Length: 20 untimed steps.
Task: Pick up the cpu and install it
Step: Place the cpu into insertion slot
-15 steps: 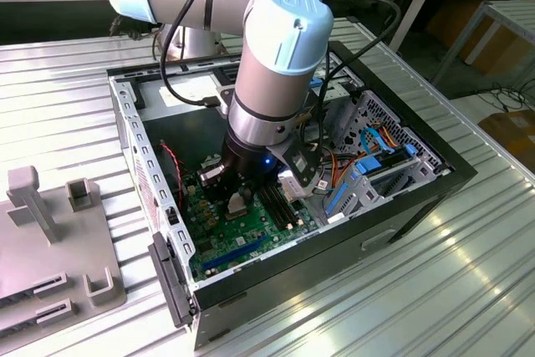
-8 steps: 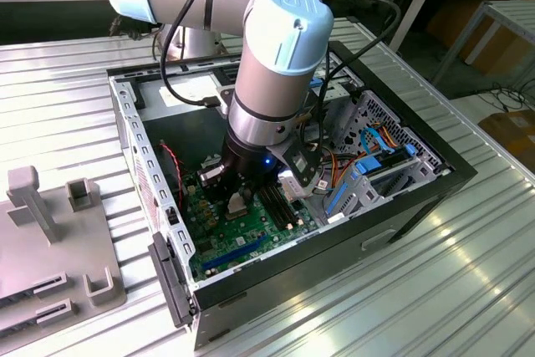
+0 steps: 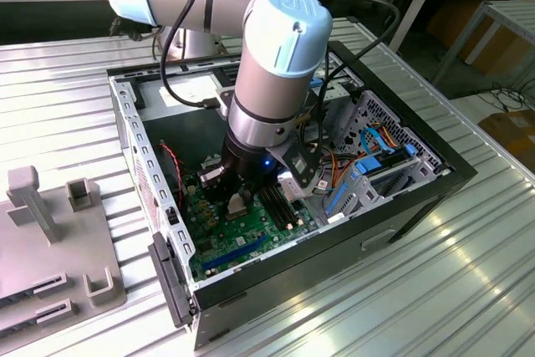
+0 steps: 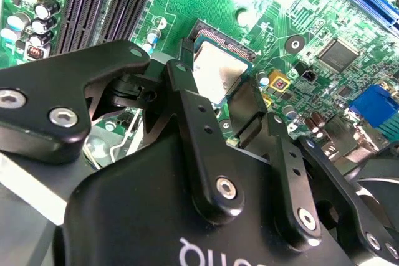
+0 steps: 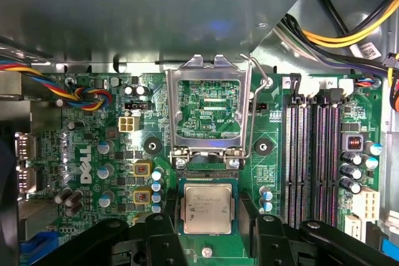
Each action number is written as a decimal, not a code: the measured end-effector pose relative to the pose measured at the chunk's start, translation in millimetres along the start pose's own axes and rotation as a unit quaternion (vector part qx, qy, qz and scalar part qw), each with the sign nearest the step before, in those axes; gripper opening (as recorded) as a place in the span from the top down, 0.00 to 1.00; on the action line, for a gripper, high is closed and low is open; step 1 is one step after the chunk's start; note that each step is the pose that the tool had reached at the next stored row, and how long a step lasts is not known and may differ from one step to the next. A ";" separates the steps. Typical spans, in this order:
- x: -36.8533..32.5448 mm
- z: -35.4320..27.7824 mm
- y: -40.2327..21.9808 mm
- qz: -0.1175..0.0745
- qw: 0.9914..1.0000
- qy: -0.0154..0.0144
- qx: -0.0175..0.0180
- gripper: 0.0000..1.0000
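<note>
The cpu (image 5: pixel 207 209) is a small square chip with a silver-grey top and green edges. It is held level over the socket seat on the green motherboard (image 5: pixel 100 216), just below the raised hinged plate (image 5: pixel 207 79). My gripper (image 5: pixel 209 219) straddles it, with a black finger (image 5: pixel 163 238) against one side and the other finger (image 5: pixel 257 232) against the opposite side. In the second wrist view the cpu (image 4: pixel 217 70) sits between the same fingers (image 4: pixel 187 101), close to the board. In the exterior view my gripper (image 3: pixel 236 204) reaches deep into the open computer case (image 3: pixel 401 198).
The socket's wire lever (image 5: pixel 252 110) stands open beside the plate. Long black memory slots (image 5: pixel 312 154) run along one side of the socket, and capacitors (image 5: pixel 156 185) stand on the other side. Coloured cables (image 5: pixel 87 95) lie nearby. A grey fixture (image 3: pixel 50 240) stands at the exterior view's left.
</note>
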<state>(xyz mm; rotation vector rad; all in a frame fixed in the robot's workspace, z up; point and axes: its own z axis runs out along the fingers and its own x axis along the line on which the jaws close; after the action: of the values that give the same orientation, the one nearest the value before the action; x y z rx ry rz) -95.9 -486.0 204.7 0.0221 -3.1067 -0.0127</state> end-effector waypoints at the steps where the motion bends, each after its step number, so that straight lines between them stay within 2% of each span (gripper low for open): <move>1: 0.0 1.1 0.0 0.000 1.000 0.000 0.000 0.53; 20: 0.3 3.0 -0.4 -0.004 1.000 0.000 0.000 0.53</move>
<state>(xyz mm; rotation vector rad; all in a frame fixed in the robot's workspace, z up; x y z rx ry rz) -96.4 -486.3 201.7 0.0337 -3.1066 -0.0133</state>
